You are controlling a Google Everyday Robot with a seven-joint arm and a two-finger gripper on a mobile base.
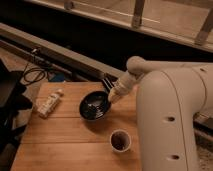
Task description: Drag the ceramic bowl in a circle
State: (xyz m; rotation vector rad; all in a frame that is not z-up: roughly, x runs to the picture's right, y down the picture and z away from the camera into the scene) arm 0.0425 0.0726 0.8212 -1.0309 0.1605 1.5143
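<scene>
The ceramic bowl (93,106), round, shallow and glossy black, is held above the wooden table (60,145) near its far middle. My gripper (107,91) is at the bowl's far right rim, at the end of the cream forearm that reaches down from the upper right. Its tan fingers (105,82) are closed on that rim. The bowl hangs tilted above the wood.
A small light-rimmed cup (120,140) with a dark inside stands in front of the bowl, to its right. A pale bottle (48,103) lies on the table's left side. My large white arm housing (172,125) fills the right. Black cables and gear lie to the left.
</scene>
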